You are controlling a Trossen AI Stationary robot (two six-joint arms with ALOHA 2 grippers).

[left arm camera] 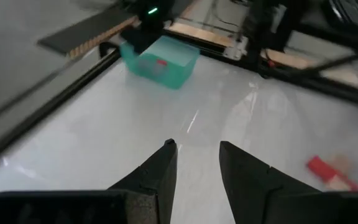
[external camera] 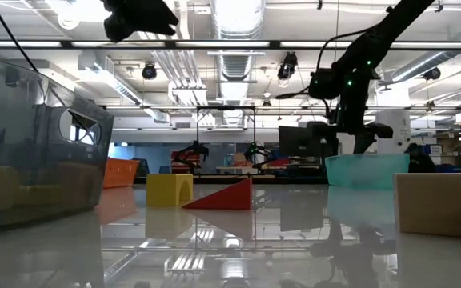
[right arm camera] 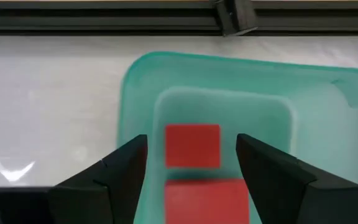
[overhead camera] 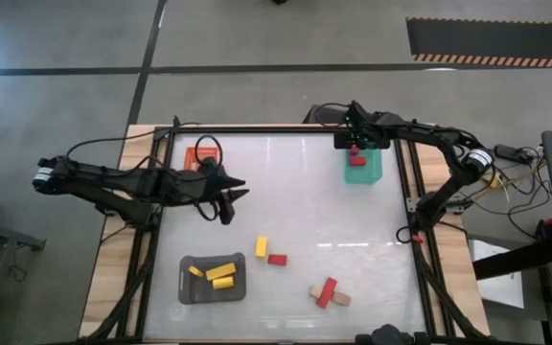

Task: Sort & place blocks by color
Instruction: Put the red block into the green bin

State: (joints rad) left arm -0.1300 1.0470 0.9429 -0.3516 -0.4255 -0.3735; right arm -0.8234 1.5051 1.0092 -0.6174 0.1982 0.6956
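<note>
Between my right tool's [right arm camera: 191,180] two dark fingers, which stand apart and clamp nothing, I look down into the translucent green plastic tray [right arm camera: 135,81] at the far right corner of the bench [overhead camera: 305,192]. Two flat red blocks [right arm camera: 193,146] lie on its floor, one just beyond the other, directly beneath the open jaws; I judge the red one has just been dropped here.

Farther off, my left tool [overhead camera: 230,201] hovers over the left middle of the bench, near the orange tray [overhead camera: 199,153], its fingers a little apart with nothing between them.

Loose blocks remain toward the bench's near side. A small yellow rectangular block [overhead camera: 262,246] stands just beside a small red triangular block [overhead camera: 277,259] near the centre; a red block crossed with pale tan wooden blocks [overhead camera: 329,291] lies further right. The grey tray [overhead camera: 186,287] at the near left holds yellow blocks.

My left tool is nearer the yellow-and-red pair, which lies toward the near edge from it. The yellow block's long axis runs near to far, the red one's left to right. My right tool must travel the bench's depth to reach the tan cluster.
</note>
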